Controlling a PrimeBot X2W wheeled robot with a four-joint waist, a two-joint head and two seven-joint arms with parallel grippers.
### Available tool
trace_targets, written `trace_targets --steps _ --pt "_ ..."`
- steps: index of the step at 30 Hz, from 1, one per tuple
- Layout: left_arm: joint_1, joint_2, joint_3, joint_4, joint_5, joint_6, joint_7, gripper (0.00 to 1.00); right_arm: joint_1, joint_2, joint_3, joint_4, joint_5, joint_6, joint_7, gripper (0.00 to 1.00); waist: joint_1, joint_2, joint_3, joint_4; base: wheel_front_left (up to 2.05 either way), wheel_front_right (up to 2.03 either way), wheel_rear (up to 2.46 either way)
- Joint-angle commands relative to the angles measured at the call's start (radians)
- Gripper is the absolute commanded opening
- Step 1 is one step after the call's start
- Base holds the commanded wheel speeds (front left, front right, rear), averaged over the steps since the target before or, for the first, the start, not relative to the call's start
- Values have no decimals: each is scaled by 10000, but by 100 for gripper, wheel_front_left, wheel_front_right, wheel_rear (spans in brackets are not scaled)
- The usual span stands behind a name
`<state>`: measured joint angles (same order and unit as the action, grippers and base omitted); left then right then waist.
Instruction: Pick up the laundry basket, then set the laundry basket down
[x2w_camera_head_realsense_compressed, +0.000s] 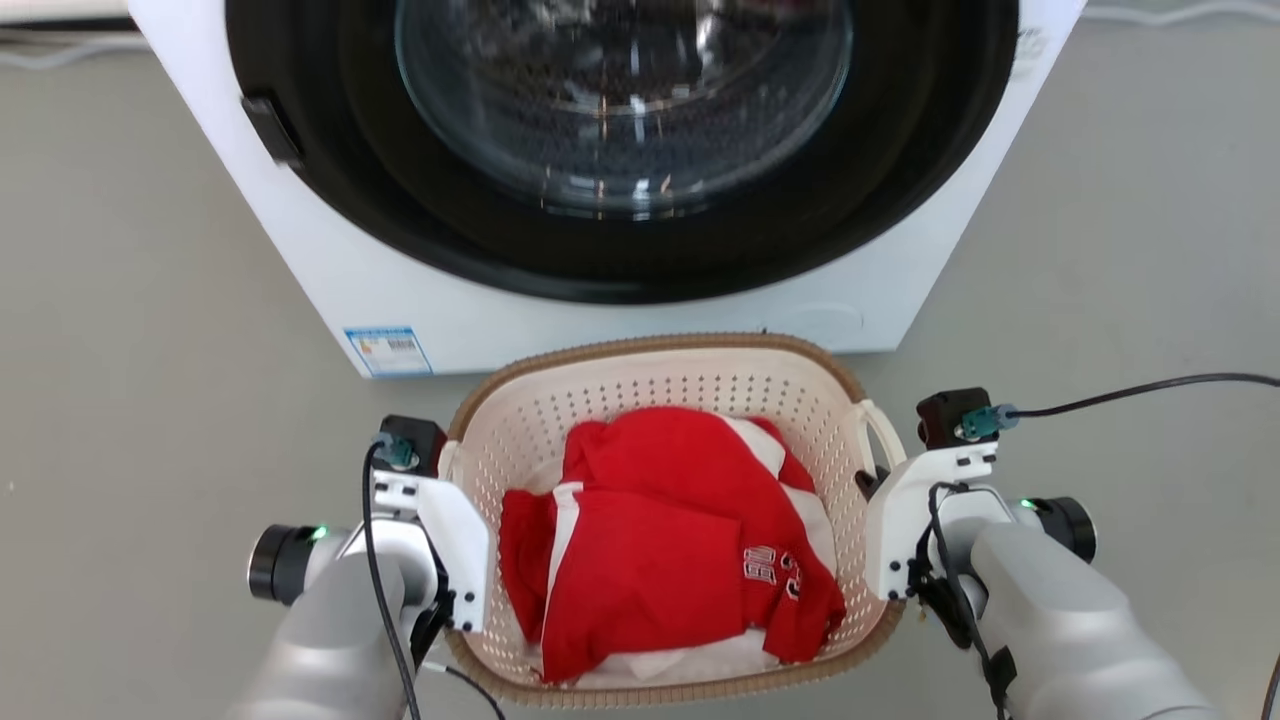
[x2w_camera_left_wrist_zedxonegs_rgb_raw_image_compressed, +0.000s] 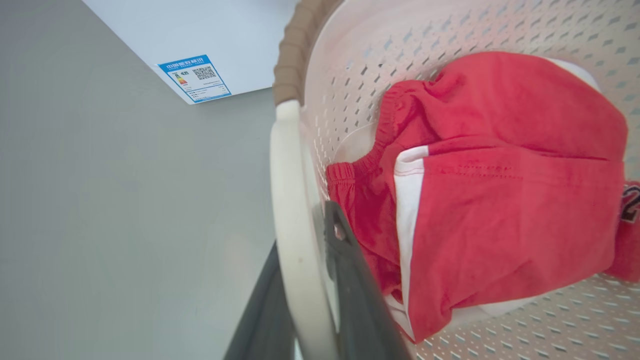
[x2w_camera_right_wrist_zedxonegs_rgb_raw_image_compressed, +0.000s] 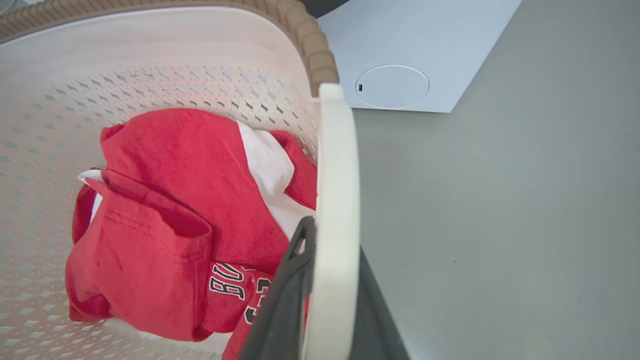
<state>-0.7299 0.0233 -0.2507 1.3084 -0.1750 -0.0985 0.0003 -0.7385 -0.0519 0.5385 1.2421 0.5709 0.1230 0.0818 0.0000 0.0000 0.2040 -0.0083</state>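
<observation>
Our left gripper (x2w_camera_left_wrist_zedxonegs_rgb_raw_image_compressed: 305, 270) and right gripper (x2w_camera_right_wrist_zedxonegs_rgb_raw_image_compressed: 332, 260) each clamp a side handle of the laundry basket (x2w_camera_head_realsense_compressed: 650, 345). Its far rim sits just before the washing machine (x2w_camera_head_realsense_compressed: 420, 290), with open floor (x2w_camera_head_realsense_compressed: 130, 300) on both sides.

laundry basket (x2w_camera_head_realsense_compressed: 660, 385): one
loop handles (x2w_camera_head_realsense_compressed: 885, 430): two
grippers: two, left gripper (x2w_camera_left_wrist_zedxonegs_rgb_raw_image_compressed: 305, 240) and right gripper (x2w_camera_right_wrist_zedxonegs_rgb_raw_image_compressed: 334, 245)
washer (x2w_camera_head_realsense_compressed: 620, 310): one
red-and-white clothes (x2w_camera_head_realsense_compressed: 660, 530): one heap, pieces uncountable
blue label (x2w_camera_head_realsense_compressed: 388, 350): one
round cap (x2w_camera_right_wrist_zedxonegs_rgb_raw_image_compressed: 392, 86): one
</observation>
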Motion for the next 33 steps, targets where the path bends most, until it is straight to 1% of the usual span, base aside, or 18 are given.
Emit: trace_targets --steps 1,7,13,25,33 --pt "63 437 91 -178 103 -63 -13 0 150 16 310 -210 54 77 99 0 0 0 -457 -25 0 0 0" --pt "420 416 -74 -177 40 -119 225 0 363 16 968 -261 416 77 250 0 0 0 -1214 -14 0 0 0" --pt "680 337 -253 -177 -99 -183 447 0 507 17 1365 -196 731 77 400 0 0 0 -1815 3 0 0 0" --pt "857 283 -443 -177 -553 -265 958 0 610 17 1891 -81 1339 77 631 0 0 0 -2345 -35 0 0 0" --pt "938 276 -687 -177 -694 -295 1229 0 578 17 2261 -165 1686 77 798 0 0 0 -2499 -132 0 0 0"
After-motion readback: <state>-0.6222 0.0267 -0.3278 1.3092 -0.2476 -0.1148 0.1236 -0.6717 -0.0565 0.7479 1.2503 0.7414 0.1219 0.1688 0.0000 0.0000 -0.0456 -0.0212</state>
